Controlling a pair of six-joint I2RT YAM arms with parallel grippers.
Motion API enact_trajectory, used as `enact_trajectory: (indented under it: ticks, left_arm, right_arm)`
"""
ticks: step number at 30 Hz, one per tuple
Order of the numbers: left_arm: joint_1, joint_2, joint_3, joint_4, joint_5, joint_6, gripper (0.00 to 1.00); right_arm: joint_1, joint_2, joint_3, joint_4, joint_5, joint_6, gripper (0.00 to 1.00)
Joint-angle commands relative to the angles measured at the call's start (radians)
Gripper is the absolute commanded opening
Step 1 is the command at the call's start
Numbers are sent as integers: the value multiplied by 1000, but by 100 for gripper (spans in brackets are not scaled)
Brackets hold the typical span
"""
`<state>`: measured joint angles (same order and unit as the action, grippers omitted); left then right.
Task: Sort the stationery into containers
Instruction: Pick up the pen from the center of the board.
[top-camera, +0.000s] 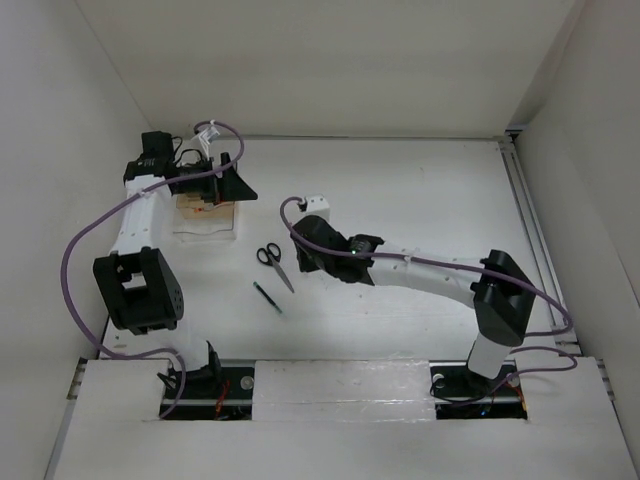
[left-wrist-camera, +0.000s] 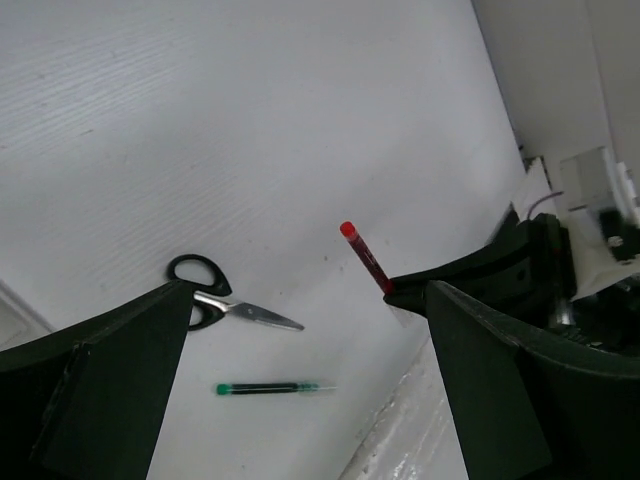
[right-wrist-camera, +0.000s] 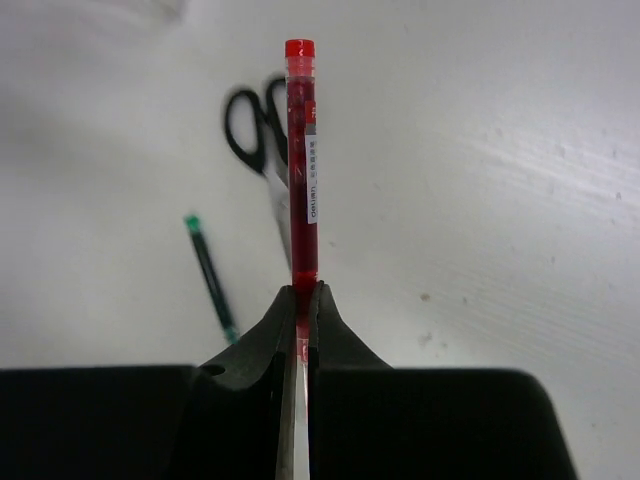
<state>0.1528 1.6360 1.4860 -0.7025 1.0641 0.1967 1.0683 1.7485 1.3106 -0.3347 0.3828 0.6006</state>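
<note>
My right gripper (right-wrist-camera: 305, 292) is shut on the lower end of a slim red pen (right-wrist-camera: 301, 150), which sticks out past the fingertips above the table. In the left wrist view the red pen (left-wrist-camera: 363, 255) angles up from the right gripper (left-wrist-camera: 398, 293). Small black-handled scissors (top-camera: 272, 262) lie on the table just left of the right gripper (top-camera: 305, 252). A slim dark pen (top-camera: 267, 297) with a green end lies in front of them. The clear box (top-camera: 205, 225) stands at the back left, and my left gripper (top-camera: 228, 180) hangs open over its far end with nothing in it.
White walls close in the table at the left, back and right. A raised white strip (top-camera: 330, 385) runs along the near edge between the two arm bases. Purple cables (top-camera: 85, 235) loop beside the left arm. The right arm's forearm (top-camera: 430, 275) stretches across the table's right middle.
</note>
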Motion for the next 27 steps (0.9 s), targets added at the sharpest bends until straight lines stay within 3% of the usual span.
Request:
enact_trajectory:
  ticks: [1,9,17,22,23,27]
  left_arm:
    - [4,2,51,-77,201,81,100]
    - [4,87,126,-333,306,329,100]
    - [4,56,95,-296,295,307,96]
    - [4,47,76,-256,286,282,68]
    - [4,47,76,-256,286,282,42]
    - [4,47,85,-256,277,282,7]
  right_arm:
    - [-1,-6,149,52,70,42,0]
    - [-1,49,259,229,-59,42,0]
    - [10,98,326,331,-139,51,0]
    - [10,98,306,375,-159,51,0]
    - [10,98,306,375,-159,62,0]
    - [10,120,325,375,-139,71,0]
